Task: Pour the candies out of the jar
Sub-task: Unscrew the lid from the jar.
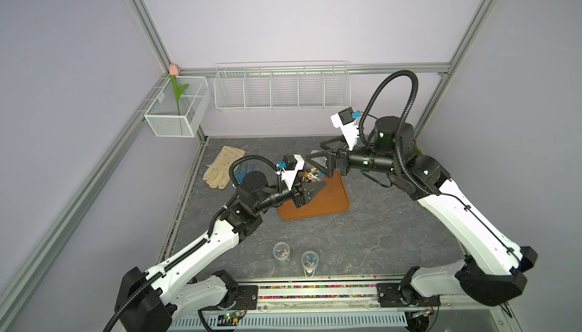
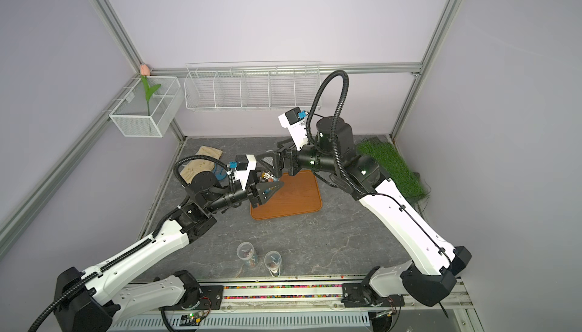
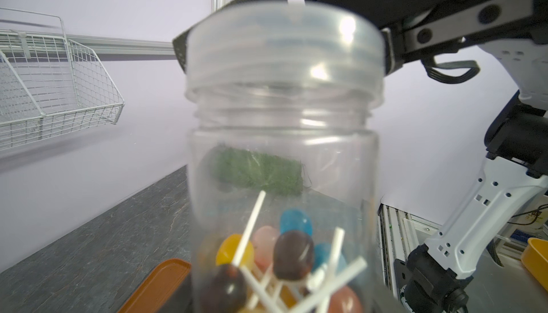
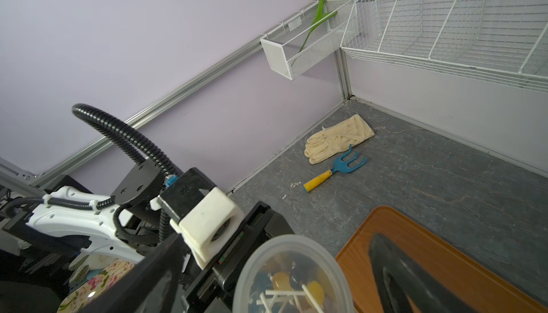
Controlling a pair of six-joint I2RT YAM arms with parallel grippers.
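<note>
On your grey table (image 1: pixel 362 229) you have a brown tray (image 1: pixel 330 201), a cream glove (image 1: pixel 220 166) with a blue rake (image 4: pixel 335 167) just beside it, a grass mat (image 2: pixel 393 166) — and two clear cups (image 1: pixel 281 253) up front.

Both arms reach inward over the orange-brown rectangular tray (image 1: pixel 330 203). The left gripper (image 1: pixel 310 185) clamps the clear plastic jar (image 3: pixel 281 154); the right gripper (image 1: pixel 315 154) has its jaws spread wide beside the jar's top.

One jar (image 3: pixel 281 148), one brown tray (image 1: pixel 327 201), two clear cups (image 1: pixel 281 251) (image 1: pixel 309 261), one blue rake (image 4: pixel 335 169), two white baskets (image 1: pixel 176 122) (image 1: pixel 280 100), one tulip (image 1: pixel 173 69).
</note>
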